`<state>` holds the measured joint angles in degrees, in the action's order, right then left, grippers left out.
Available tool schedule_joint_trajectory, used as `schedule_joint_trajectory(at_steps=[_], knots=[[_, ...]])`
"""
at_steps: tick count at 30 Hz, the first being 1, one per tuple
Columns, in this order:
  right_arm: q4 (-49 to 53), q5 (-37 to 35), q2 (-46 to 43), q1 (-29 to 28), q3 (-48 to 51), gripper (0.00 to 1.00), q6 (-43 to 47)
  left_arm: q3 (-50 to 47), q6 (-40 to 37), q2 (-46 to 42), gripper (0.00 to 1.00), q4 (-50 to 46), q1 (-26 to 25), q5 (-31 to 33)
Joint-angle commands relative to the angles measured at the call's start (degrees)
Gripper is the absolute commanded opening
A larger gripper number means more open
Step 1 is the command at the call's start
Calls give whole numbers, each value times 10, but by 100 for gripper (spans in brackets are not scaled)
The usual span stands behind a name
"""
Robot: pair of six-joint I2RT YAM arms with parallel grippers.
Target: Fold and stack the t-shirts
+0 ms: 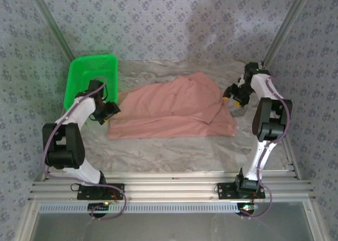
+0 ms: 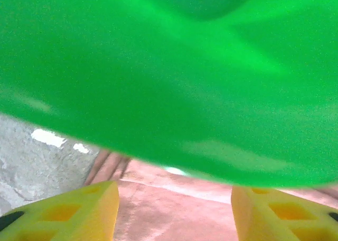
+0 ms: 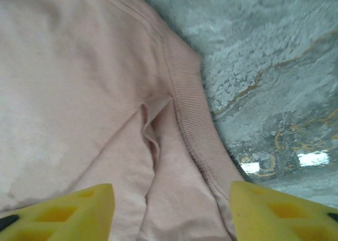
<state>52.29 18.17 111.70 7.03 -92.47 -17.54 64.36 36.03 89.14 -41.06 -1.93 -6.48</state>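
**Tools open at both ends of the pink t-shirt (image 1: 169,111)**

Seen from above, the left tool (image 1: 108,111) sits at the shirt's left edge and the right tool (image 1: 232,95) at its right edge, though how wide each gapes is hard to judge there. The wrist cameras settle it. The left tool's yellow fingers (image 2: 79,212) are spread wide with nothing between them, pink cloth beneath and the green basket (image 2: 169,66) looming blurred just ahead. The right tool's fingers (image 3: 68,212) are equally spread and empty over a ribbed edge (image 3: 190,114) and a small pucker of fabric, detail too fine for the overhead view. The shirt lies loosely folded across the middle of the grey desk (image 1: 174,151), and the basket stands at the far left corner.
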Motion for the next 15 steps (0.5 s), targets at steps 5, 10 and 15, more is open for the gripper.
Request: schedule_joint_trajectory(at_steps=[5,10,15], knots=[[-45,84,-237,-38,191,61,-95,-38,60,-189,66,-54,-60,-29],[-225,171,-205,-51,331,38,-191,-81,102,-162,63,69,-126,-77],[-258,183,-135,-93,326,35,-222,-51,92,-73,61,149,-179,-115]])
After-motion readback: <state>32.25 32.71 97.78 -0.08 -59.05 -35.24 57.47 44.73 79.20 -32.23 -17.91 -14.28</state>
